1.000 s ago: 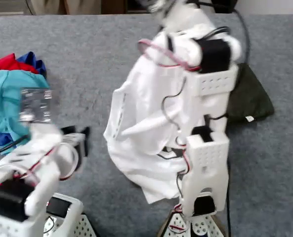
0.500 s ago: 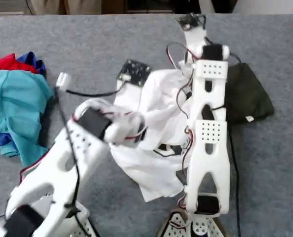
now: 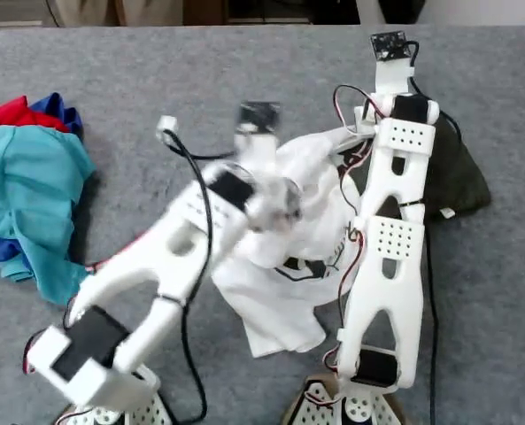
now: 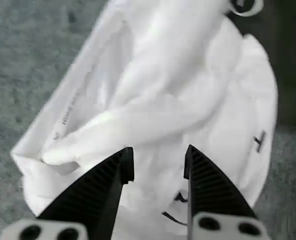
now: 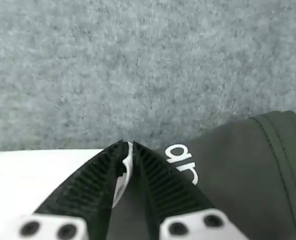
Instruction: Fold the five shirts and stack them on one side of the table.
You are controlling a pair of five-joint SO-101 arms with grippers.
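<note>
Right wrist view has the right tool (image 5: pixel 129 150) pinching only a thin edge of the white shirt (image 3: pixel 271 310), bunched on the bench (image 5: pixel 138 60) beside the dark shirt (image 5: pixel 252 170), so a tug could slip it free while the spread left tool (image 4: pixel 157 159) snags a fold.

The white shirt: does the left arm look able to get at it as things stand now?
Probably yes. The left gripper is open right above the white shirt, with nothing between its fingers and the cloth. The right gripper is shut on one edge of the shirt and does not seem to block the way.
</note>
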